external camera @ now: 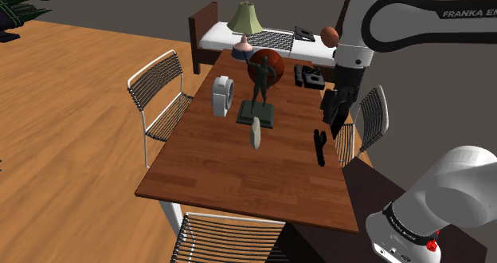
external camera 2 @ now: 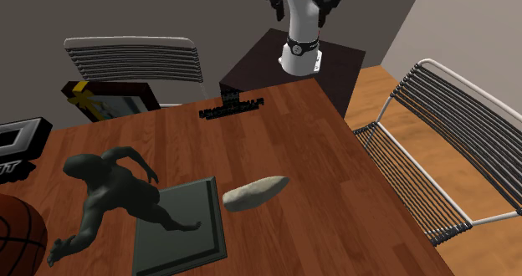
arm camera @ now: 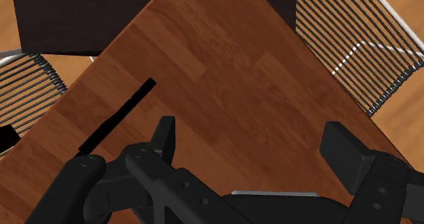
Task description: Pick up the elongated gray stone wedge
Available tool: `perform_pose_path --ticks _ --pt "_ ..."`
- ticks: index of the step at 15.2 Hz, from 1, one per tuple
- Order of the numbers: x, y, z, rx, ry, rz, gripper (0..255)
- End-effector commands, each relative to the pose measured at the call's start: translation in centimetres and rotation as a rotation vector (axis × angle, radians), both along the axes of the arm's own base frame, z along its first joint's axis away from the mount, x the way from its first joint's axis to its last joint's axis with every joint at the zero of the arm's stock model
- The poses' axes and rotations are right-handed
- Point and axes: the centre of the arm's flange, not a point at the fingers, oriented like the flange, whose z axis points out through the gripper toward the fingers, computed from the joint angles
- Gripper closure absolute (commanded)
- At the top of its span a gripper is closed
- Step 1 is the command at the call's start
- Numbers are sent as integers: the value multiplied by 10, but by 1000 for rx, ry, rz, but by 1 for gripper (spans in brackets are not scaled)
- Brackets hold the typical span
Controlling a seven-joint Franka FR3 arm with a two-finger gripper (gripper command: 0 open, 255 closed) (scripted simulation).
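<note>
The wooden table [external camera: 239, 174] spreads below me, its brown grained boards bare toward the near edge and corner. Wire-backed chairs [external camera: 159, 94] of thin metal rods stand along its sides. A dark figure statue [external camera: 259, 86] rises from a square slab mid-table. My gripper [arm camera: 251, 138] hangs above the table's side nearest the stand, fingers spread wide, grasping nothing. The stone wedge [external camera 2: 255, 192], pale grey, rough and tapered, lies flat just beside the statue's slab, well apart from me. A thin black strip [arm camera: 115, 117] lies nearer.
</note>
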Motion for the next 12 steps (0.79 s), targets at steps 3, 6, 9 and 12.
perform_pose_path --ticks 3,6,9,12 --pt "36 24 -29 -37 -6 -89 0" --pt "64 40 -52 -66 -10 -154 0" --pt "93 53 -74 -94 -14 -219 0" --pt "123 64 -97 -122 -17 -284 0"
